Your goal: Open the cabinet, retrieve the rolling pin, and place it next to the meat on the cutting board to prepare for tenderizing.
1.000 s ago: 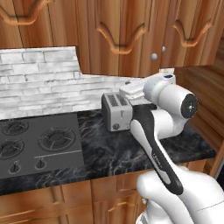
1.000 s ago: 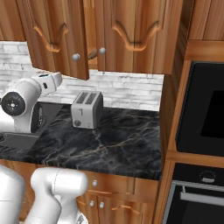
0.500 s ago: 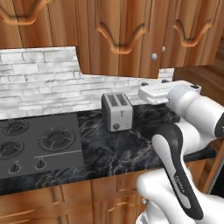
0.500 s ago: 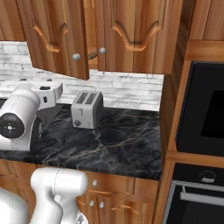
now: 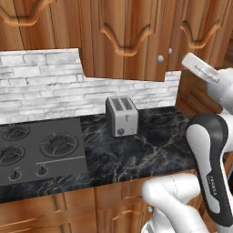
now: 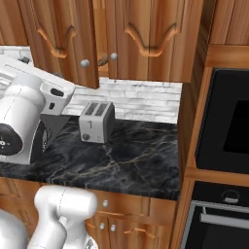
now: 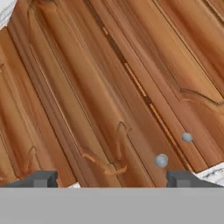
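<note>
The cabinet of reddish-brown wood hangs above the counter, with two round silver knobs side by side. Its left door stands slightly ajar, and a thin gap runs between the doors. My gripper is open and empty, facing the door panels a short way off. The two knobs sit just inside its right fingertip. My white hand hangs to the right of the knobs at about their height. The rolling pin, the meat and the cutting board are out of view.
A silver toaster stands on the black marble counter against the white brick backsplash. A black stovetop lies to the left. A built-in oven in a wooden column closes off the right side.
The arm has swung right and up, carrying the hand from above the toaster to the height of the cabinet knobs. The jaws have spread wider.
</note>
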{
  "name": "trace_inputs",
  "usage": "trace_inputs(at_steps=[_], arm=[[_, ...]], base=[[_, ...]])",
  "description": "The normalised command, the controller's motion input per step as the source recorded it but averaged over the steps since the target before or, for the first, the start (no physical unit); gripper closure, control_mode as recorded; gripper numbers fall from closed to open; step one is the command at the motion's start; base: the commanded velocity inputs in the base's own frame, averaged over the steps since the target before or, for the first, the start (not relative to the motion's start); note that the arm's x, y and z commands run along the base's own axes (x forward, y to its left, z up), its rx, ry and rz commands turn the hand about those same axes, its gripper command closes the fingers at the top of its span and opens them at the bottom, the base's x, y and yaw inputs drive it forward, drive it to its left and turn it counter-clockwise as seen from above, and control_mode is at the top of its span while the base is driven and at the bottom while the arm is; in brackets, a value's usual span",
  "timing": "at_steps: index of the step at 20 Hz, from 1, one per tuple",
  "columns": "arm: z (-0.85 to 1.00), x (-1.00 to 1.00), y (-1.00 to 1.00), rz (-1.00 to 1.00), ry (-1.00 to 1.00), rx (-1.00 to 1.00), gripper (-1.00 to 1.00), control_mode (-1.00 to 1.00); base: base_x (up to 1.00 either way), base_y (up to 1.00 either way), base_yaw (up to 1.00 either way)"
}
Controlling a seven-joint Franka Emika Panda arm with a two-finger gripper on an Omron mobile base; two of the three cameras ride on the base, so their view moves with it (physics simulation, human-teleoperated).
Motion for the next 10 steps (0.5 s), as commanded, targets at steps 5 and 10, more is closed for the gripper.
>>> trace_inputs(at_steps=[5,10], arm=[[0.66,-0.45,-0.56,0.03,0.00,0.46,-1.00,-1.00],[0.06,-0.19,-0.56,0.07,0.00,0.38,-1.00,-1.00]], base=[[0.00,0.00,0.00],[0.00,0.00,0.00]])
